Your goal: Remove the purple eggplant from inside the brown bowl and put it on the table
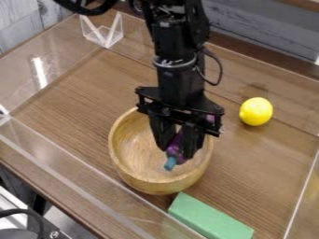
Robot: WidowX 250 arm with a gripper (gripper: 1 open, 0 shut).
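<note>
The purple eggplant (176, 152) hangs upright with its blue-green stem tip pointing down, held between the fingers of my gripper (177, 149), which is shut on it. It is lifted a little above the inside of the brown bowl (130, 159), over the bowl's right half. The bowl is a round light-brown wooden one standing on the dark wood-grain table (88, 93). The black arm comes down from the top of the view.
A yellow lemon (256, 111) lies on the table to the right of the bowl. A green rectangular block (210, 220) sits at the front, just past the bowl's rim. Clear acrylic walls (37, 131) edge the table.
</note>
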